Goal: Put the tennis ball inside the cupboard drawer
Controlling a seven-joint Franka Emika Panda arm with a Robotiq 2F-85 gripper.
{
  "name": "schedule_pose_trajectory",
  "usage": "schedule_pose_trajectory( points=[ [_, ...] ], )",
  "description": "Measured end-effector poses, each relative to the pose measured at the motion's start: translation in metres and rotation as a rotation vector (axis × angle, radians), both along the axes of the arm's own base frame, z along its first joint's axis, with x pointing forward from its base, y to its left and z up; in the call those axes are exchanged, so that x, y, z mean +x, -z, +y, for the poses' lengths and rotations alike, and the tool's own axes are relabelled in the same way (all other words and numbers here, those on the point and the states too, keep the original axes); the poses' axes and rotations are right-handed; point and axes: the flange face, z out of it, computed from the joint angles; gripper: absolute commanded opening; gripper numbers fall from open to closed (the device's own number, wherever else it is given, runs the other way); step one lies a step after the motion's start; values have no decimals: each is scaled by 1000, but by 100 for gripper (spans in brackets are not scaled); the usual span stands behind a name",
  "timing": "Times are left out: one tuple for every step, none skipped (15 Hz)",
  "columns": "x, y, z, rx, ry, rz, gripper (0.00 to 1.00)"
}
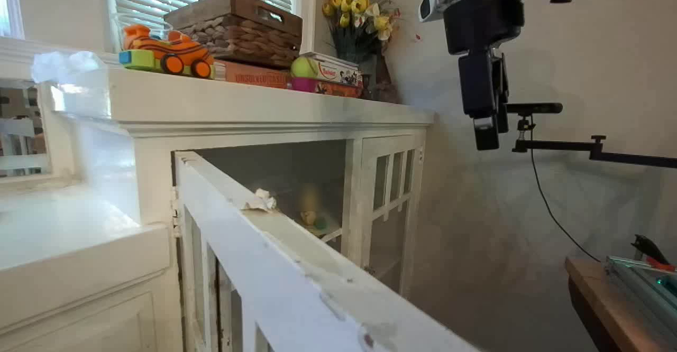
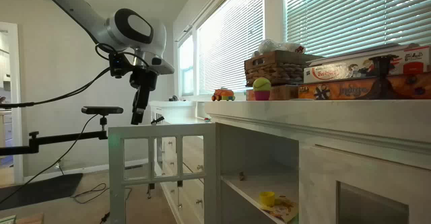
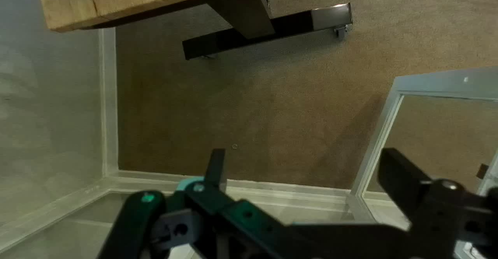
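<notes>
In an exterior view, the tennis ball (image 1: 304, 67) is seen atop the cabinet (image 1: 264, 102). In an exterior view, it is shown on a pink cup (image 2: 262, 96), the cupboard drawer (image 2: 256, 153) open. In the wrist view, the gripper (image 3: 303, 161) is spread, nothing held; reaching is judged in hand, alignment above the ball called for.

Fuzzy yellow-green tennis ball (image 2: 262, 82) sits in a pink cup (image 2: 262, 95) on the cabinet top (image 2: 303, 110), at 12 o'clock above the white cupboard drawer (image 2: 259, 153), which stands open.
</notes>
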Motion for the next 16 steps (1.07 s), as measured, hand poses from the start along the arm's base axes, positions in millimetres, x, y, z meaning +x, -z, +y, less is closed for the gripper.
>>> schedule_pose_trajectory(
  points=[
    [0,0,0,0,0,0,100],
    [0,0,0,0,0,0,100],
    [0,0,0,0,0,0,100],
    [0,0,0,0,0,0,100],
    [0,0,0,0,0,0,100],
    [0,0,0,0,0,0,100],
    [0,0,0,0,0,0,100],
    [0,0,0,0,0,0,100],
    [0,0,0,1,1,0,100],
    [0,0,-2,2,3,-1,100],
    [2,0,-5,0,7,-6,100],
    [4,1,-11,0,17,-11,100],
    [7,2,-19,-2,31,-19,100],
    [11,2,-28,-2,46,-28,100],
    [15,3,-37,-1,62,-38,100],
    [18,2,-45,3,78,-50,100]
  ],
)
